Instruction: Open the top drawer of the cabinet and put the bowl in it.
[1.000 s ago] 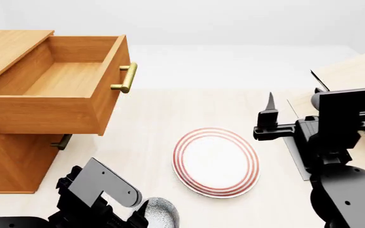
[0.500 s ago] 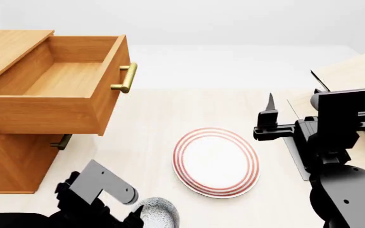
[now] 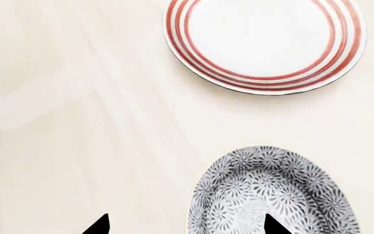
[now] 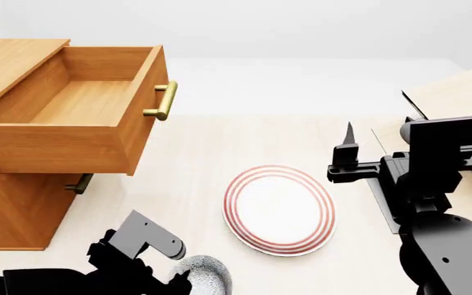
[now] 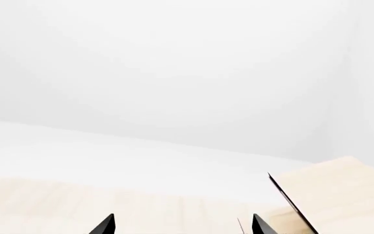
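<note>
Left gripper (image 3: 184, 226) low, jaws spread apart; right gripper (image 5: 183, 225) raised, jaws parted.

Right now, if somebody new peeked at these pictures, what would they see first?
Probably the big orange cabinet at the left, with its top drawer pulled wide open and empty. Next, the white plate with red rings in the middle of the table. Then the speckled bowl at the near edge, with the left gripper open above one side of it.
</note>
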